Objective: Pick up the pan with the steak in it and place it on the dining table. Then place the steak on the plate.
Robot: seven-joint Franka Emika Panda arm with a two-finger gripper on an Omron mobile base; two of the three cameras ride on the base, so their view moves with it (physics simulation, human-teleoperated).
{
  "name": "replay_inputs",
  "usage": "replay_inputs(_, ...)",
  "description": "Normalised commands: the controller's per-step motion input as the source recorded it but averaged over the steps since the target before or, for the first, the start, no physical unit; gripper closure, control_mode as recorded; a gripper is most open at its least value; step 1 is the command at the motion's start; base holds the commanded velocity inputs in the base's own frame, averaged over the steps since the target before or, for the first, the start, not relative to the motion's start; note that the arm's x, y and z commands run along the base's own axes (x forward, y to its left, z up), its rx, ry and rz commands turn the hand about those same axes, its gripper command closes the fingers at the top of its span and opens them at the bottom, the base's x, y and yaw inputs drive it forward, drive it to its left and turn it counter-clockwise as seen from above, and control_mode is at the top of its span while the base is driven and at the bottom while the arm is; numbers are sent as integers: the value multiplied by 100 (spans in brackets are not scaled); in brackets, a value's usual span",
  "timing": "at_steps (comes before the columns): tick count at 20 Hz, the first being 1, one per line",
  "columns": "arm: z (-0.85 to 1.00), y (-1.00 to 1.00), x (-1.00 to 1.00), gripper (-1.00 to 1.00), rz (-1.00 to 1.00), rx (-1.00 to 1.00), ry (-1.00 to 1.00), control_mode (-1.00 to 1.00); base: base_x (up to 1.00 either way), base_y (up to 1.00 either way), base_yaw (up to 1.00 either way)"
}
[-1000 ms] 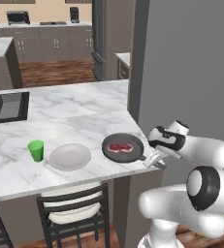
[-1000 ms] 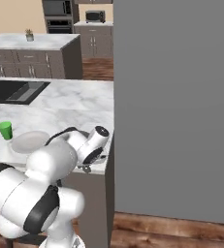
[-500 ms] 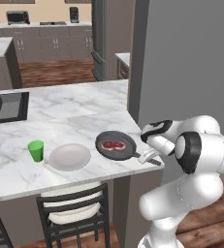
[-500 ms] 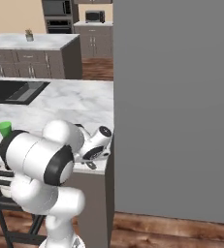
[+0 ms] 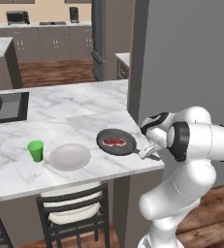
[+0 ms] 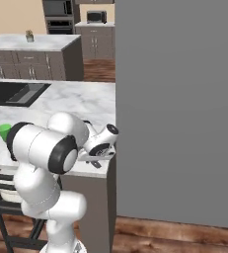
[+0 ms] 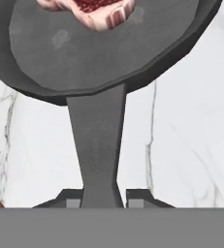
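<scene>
One pan (image 5: 117,142) lies ahead of the hand (image 7: 98,197), whose two fingers clamp its handle (image 7: 97,145).

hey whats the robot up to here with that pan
The white robot arm has its gripper shut on the handle of the pan, which is at the corner of the dining table with the steak in it. The plate lies bare just beside the pan, with a green cup on its far side. The steak has not yet gone to the plate.
</scene>
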Motion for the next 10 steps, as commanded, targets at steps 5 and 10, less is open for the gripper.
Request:
replay_inputs(5, -9, 0, -41, 100, 3, -4, -2, -100, 0, 0, 0)
replay_inputs(10, -7, 0, -21, -100, 2, -5, -1, -100, 0, 0, 0)
